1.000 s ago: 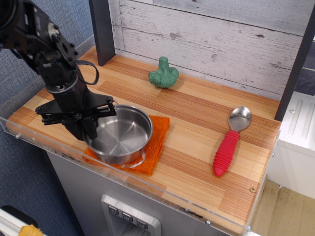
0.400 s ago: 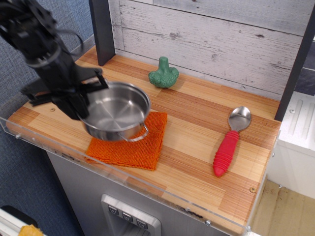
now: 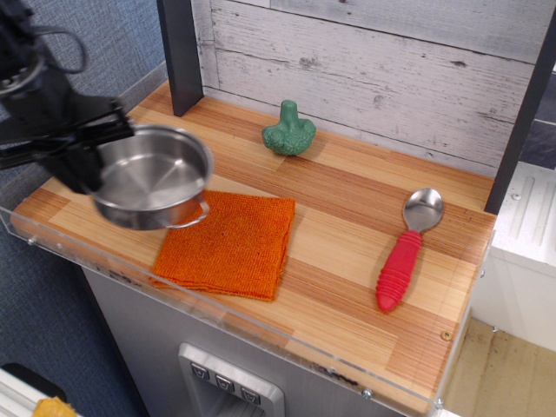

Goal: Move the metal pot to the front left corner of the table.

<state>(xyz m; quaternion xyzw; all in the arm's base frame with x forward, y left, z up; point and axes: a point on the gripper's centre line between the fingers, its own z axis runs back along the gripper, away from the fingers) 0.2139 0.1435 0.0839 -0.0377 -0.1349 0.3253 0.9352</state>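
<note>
The black robot gripper [image 3: 87, 161] is clamped on the left rim of the small, shiny, round stainless-steel pot [image 3: 152, 176], holding it in the air above the left end of the striped light and reddish-brown wooden table [image 3: 347, 261]; the pot hangs out to the gripper's right, slightly tilted, with one thin wire loop handle showing at its lower edge. Just right of and below the pot lies the square orange terry cloth [image 3: 230, 243], now uncovered, with the pot's edge overlapping the cloth's upper left corner in this view. Well to the right sit the green broccoli-shaped toy [image 3: 288, 129] by the back wall and the silver spoon with a red ribbed handle [image 3: 407, 250]. The main risk, as I judge it, is the one-sided grip: a pot pinched only at its rim can swing or slip free during lowering. The front left corner lies close to the clear acrylic rim [image 3: 130, 278], so a descent too far forward could catch the pot's base on that edge and tip it off the table.
</note>
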